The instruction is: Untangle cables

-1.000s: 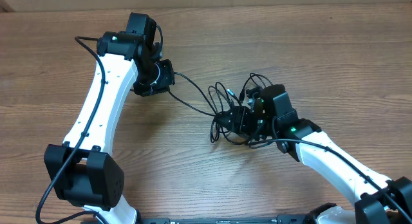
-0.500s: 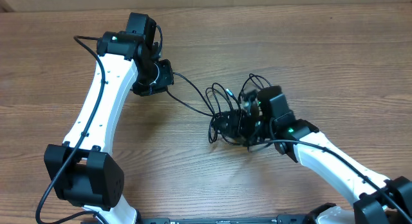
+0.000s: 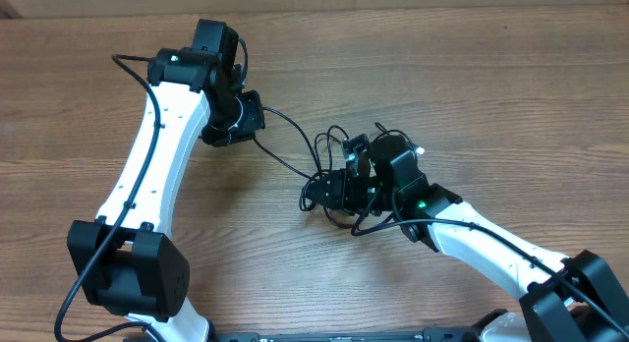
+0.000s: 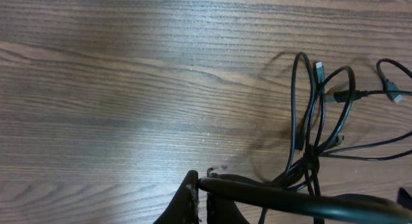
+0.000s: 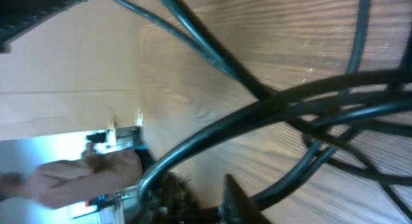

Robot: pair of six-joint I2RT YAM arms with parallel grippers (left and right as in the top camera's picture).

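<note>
The cables point(image 3: 334, 180) are thin black cords in a tangled bundle at mid-table. One cable runs from the bundle up-left to my left gripper point(image 3: 243, 116), which is shut on it. In the left wrist view the jaws point(image 4: 201, 197) pinch that cable point(image 4: 270, 193), and the looped cables point(image 4: 315, 121) with small plug tips lie to the right. My right gripper point(image 3: 356, 175) is inside the bundle. In the right wrist view its fingers point(image 5: 199, 198) sit among close, blurred cables point(image 5: 283, 102), with cables at the closing jaws.
The wooden table point(image 3: 491, 77) lies all round the bundle. The left arm's white link point(image 3: 162, 155) stretches along the left side, and the right arm's link point(image 3: 491, 249) comes in from the lower right. A person shows beyond the table's edge.
My right gripper has moved left and rotated, and the cable bundle has shifted left with it. The left gripper and its cable have stayed put.
</note>
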